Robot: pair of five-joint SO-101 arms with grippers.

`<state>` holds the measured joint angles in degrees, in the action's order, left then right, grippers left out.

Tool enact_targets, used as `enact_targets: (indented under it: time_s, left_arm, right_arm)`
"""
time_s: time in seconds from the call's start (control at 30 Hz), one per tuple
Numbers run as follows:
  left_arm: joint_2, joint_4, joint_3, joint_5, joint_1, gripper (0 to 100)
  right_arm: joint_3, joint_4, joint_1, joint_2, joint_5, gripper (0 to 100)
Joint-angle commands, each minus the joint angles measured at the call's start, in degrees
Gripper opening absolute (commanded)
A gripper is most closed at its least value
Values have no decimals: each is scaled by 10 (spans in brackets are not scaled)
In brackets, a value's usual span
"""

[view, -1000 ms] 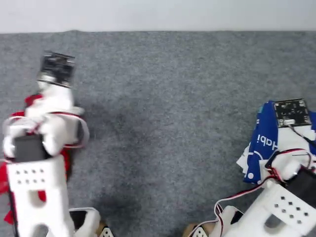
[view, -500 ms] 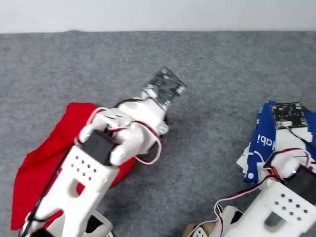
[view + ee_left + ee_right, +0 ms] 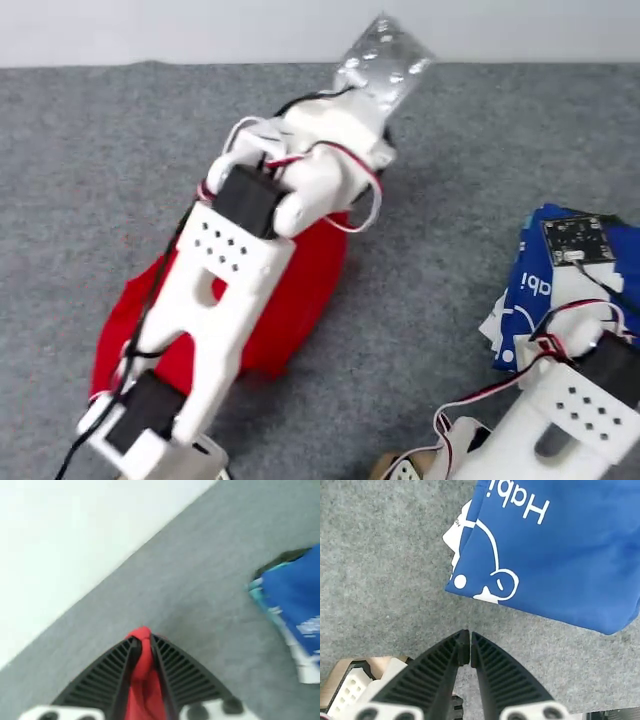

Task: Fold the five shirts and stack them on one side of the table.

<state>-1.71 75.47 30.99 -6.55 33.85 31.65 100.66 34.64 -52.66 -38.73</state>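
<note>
So, the red shirt (image 3: 295, 300) is nowhere near folded. It lies crumpled on the left half of the table (image 3: 470, 170), with one bit of it drawn up toward the far middle and pinched tight in the left gripper (image 3: 142, 639).

Over at the right edge sits a pile (image 3: 497, 335) with a blue shirt (image 3: 528, 290) on top. That one looks folded, and there are pale and teal edges peeking out under it, so I reckon part of the job is done.

Count-wise I get one red and one blue. I can't tell how many are under the blue, so five isn't confirmed. At the very least the red one needs folding and stacking.

The right gripper (image 3: 470, 642) hangs just beside the pile, jaws closed on nothing.
</note>
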Motion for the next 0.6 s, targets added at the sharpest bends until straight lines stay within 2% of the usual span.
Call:
enact_targets:
  time_s: [0.0, 0.13, 0.27, 0.4, 0.57]
  left_arm:
    - [-20, 89, 147, -8, 69, 5]
    - [-25, 174, 224, -9, 115, 5]
    - [-23, 257, 264, -37, 106, 5]
    - [33, 252, 211, -66, 4, 5]
    - [116, 252, 48, -116, -118, 5]
  right_arm:
    - [-3, 22, 7, -7, 2, 9]
    - [-3, 22, 7, -6, 2, 9]
    - [-3, 22, 5, -6, 2, 9]
    - [-3, 21, 3, -5, 2, 9]
    - [-3, 8, -32, -4, 1, 9]
